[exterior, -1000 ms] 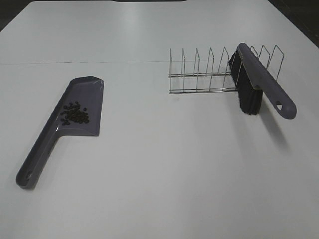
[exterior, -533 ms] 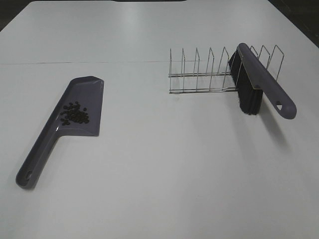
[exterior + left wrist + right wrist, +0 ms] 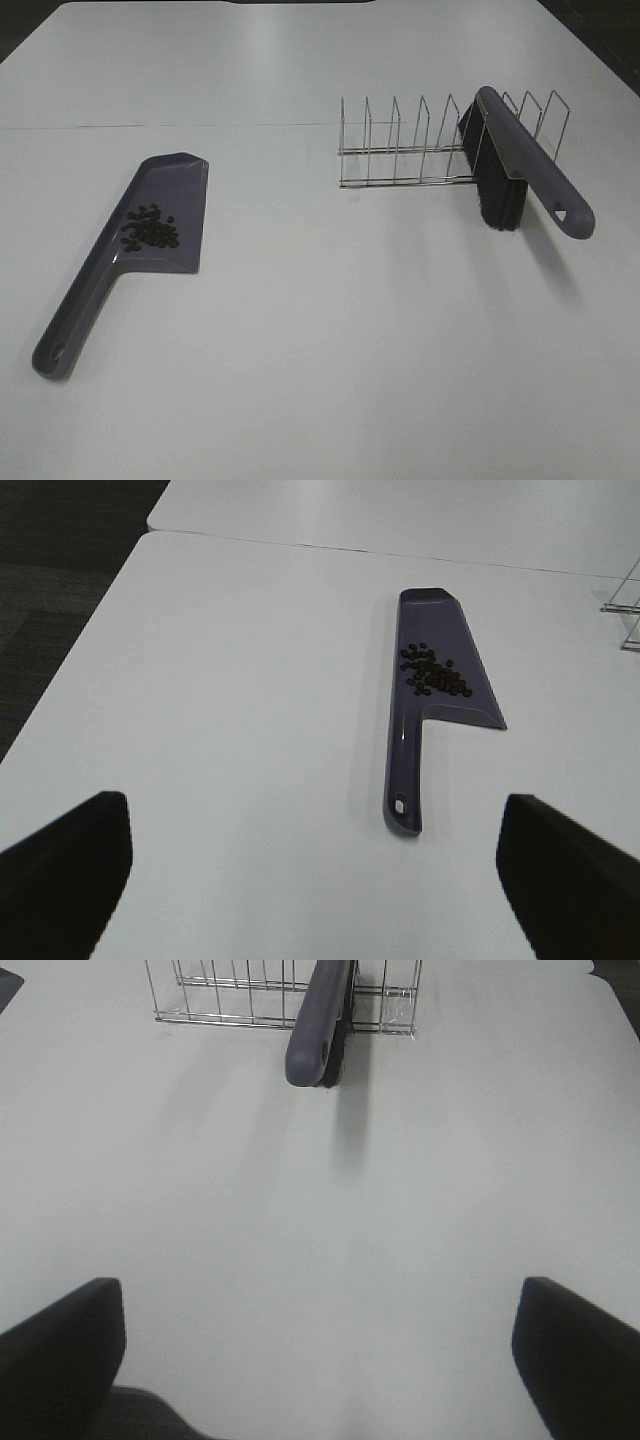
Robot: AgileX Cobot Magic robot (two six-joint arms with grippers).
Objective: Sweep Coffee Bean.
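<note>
The coffee bean cluster [image 3: 150, 229], a few dozen tiny dark oval beans too many and too small to count exactly, already lies gathered in the pan of the grey-purple plastic dustpan [image 3: 165, 200] on the left part of the white desk [image 3: 350, 340], and no loose beans show on the bare surface. The sweeping therefore looks done, with the grey-purple long-handled brush [image 3: 530, 165], black bristles down, leaning in the silver wire rack [image 3: 420, 140] on the right. What remains, most likely, is to keep both arms clear: any further move should stay well away from the dustpan's handle, since a nudge could tip beans out over the open lip. The left hand [image 3: 320, 880] stands wide, both dark fingertips apart and empty; the right hand [image 3: 320, 1360] is likewise spread and holds nothing. Counted: one dustpan, one brush, one rack, one bean cluster, two hands.
</note>
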